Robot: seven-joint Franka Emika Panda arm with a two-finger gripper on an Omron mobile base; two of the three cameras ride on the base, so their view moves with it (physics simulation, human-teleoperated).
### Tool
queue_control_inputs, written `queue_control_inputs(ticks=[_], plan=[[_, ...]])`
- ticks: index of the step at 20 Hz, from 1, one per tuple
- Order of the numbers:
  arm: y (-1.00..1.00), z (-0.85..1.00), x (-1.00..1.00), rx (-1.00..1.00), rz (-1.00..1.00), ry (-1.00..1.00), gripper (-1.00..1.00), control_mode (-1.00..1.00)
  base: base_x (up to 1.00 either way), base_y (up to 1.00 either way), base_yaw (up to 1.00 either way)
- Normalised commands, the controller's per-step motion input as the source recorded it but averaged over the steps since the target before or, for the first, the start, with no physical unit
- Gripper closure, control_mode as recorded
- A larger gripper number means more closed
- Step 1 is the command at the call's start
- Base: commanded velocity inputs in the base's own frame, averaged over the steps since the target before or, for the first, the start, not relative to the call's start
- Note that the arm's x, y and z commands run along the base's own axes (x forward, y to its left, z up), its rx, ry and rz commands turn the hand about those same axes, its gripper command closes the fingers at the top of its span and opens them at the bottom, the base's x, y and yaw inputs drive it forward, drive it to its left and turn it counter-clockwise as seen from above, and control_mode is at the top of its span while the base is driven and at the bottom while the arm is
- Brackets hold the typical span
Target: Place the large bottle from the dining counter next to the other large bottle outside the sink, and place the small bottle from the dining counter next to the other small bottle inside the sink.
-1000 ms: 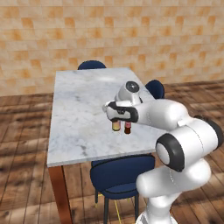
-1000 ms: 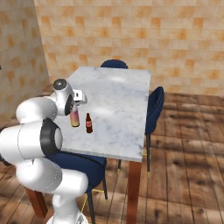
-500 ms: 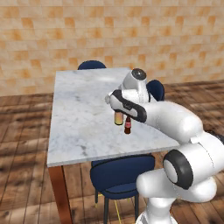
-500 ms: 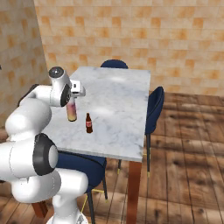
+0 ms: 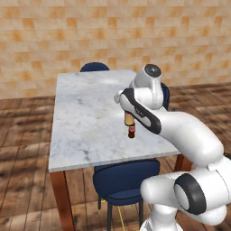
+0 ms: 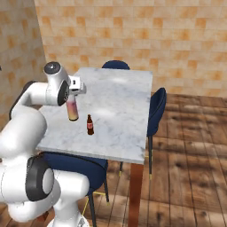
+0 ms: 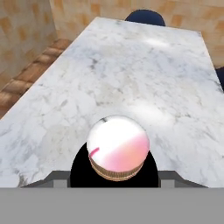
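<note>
dining counter (image 6: 119,106): white-grey marble top, reddish wood legs, w/ blue chairs (image 6: 156,111) tucked round it
room: orange-tan brick wall (image 5: 67,36), wood plank floor (image 6: 186,168)
gripper (image 6: 71,99): fingers clamped on large bottle (image 6: 72,110), hanging upright just above the top
small bottle (image 6: 90,125): upright on marble, near large bottle, apart from it
hand view: white-pink cap (image 7: 117,146) & black around it, seen from above
</note>
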Motion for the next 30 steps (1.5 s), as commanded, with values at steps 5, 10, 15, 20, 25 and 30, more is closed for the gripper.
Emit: queue_control_inputs(ticks=[5, 10, 15, 20, 25, 30], plan=[[-0.14, 0.30, -0.15, -0.01, 0.00, -0.04, 1.00, -1.00, 0.00, 0.00, 0.00], [-0.27, 0.29, -0.24, 0.00, 0.00, -0.08, 1.00, -1.00, 0.00, 0.00, 0.00], [-0.24, 0.27, -0.21, 0.00, 0.00, -0.07, 1.00, -1.00, 0.00, 0.00, 0.00], [-0.16, 0.23, -0.21, -0.01, 0.00, -0.07, 1.00, 1.00, -0.04, -0.04, 0.00], [0.00, 0.00, 0.00, 0.00, 0.00, 0.00, 1.00, 1.00, -0.17, -0.32, -0.03], [0.00, 0.00, 0.00, 0.00, 0.00, 0.00, 1.00, 1.00, -0.04, -0.43, -0.16]])
